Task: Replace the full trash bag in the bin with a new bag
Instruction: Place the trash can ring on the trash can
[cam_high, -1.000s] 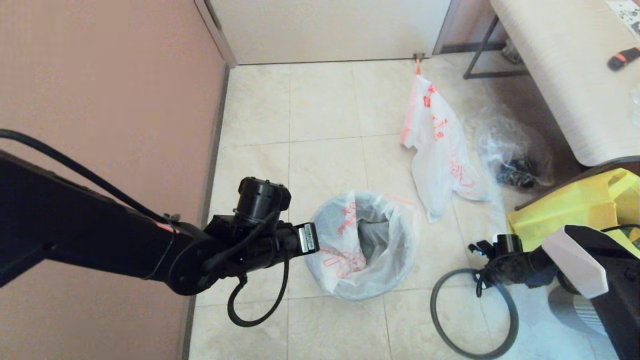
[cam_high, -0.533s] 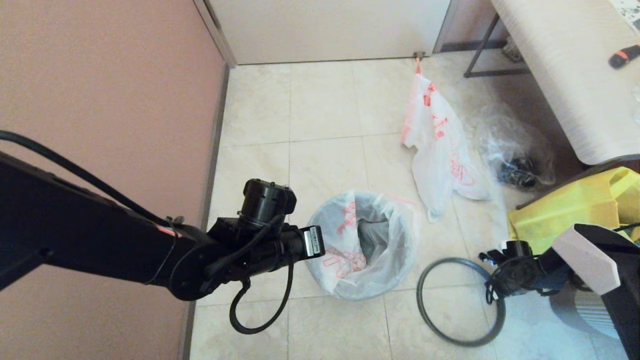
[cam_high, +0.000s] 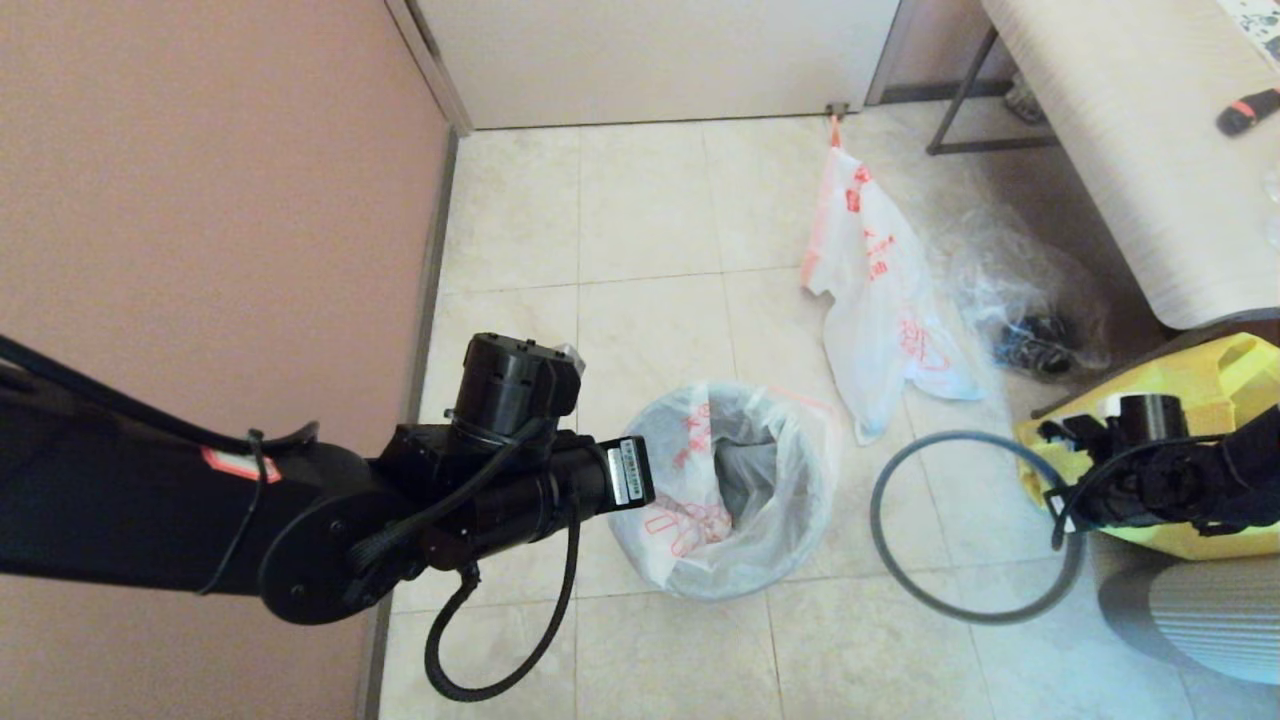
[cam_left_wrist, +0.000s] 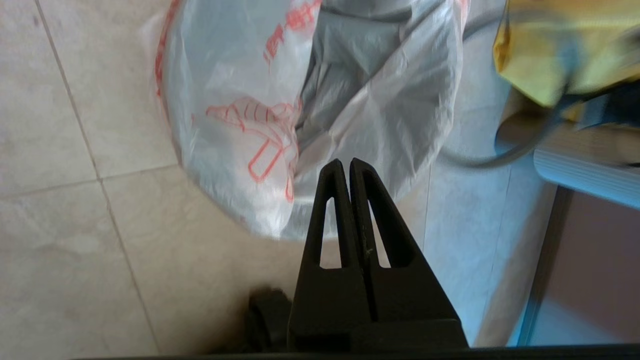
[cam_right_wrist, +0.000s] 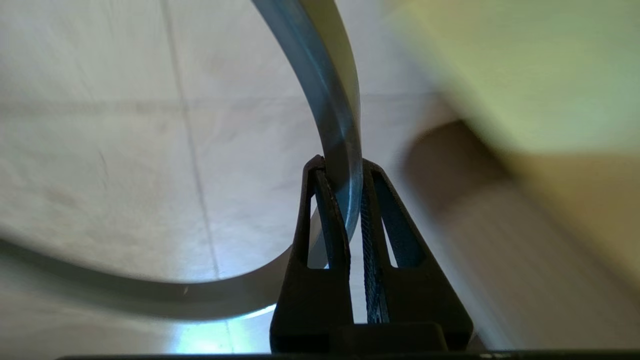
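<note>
The new bag (cam_high: 690, 500), white with an orange-red hand drawing, is draped over the bin in the middle of the floor. The bin shows only as a dark shade through the plastic. Beyond it, toward the door, lies the full trash bag (cam_high: 885, 310). My right gripper (cam_high: 1062, 510) is shut on the dark-grey hoop (cam_high: 876, 525) and holds it above the floor beside the yellow tote; the band (cam_right_wrist: 330, 100) runs between its fingers (cam_right_wrist: 320, 200). My left gripper (cam_left_wrist: 348, 162) is shut and empty, just off the near-left edge of the bag (cam_left_wrist: 240, 100).
A clear plastic bag (cam_high: 1030, 300) with dark things inside lies right of the full bag. The yellow fabric tote (cam_high: 1180, 400) stands at the right. A pale table (cam_high: 1130, 150) fills the far right corner. A pink wall (cam_high: 200, 200) runs along the left.
My right gripper has closed on the hoop, lifted it off the floor and carried it right, toward the tote. My left arm has shifted slightly.
</note>
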